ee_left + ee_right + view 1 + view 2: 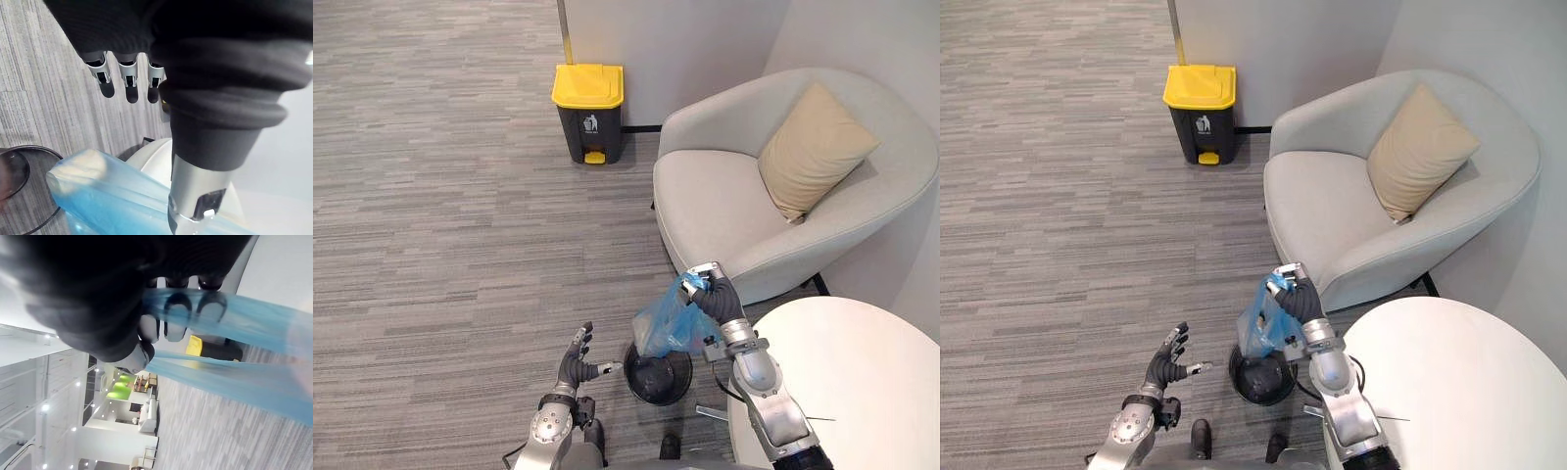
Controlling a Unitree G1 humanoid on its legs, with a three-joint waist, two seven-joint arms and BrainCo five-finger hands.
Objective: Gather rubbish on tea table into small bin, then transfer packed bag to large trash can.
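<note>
The right robot hand [709, 293] is clenched on the gathered top of a blue plastic bag [664, 329]; in the right wrist view the dark-tipped fingers curl through the thin blue film. The bag hangs from that grip with its bulging lower part just over the mouth of the small black bin [658, 378], which stands on the carpet floor [431, 215] (whether the bag's bottom touches the rim I cannot tell).

The left robot hand [576, 363] is released, fingers straight and spread, thumb pointing toward the bin. It hangs low just to the left of the bin, holding nothing and touching neither bin nor bag.

To the right of the bin, beside the right arm, is the round white surface [862, 362]. Behind it stands a pale grey armchair [715, 201] with a beige cushion [816, 147] leaning against its back. The large trash can [589, 116], dark grey with a yellow lid that is closed, stands against the wall [656, 39] to the left of the armchair, well apart from both hands and the bag.
</note>
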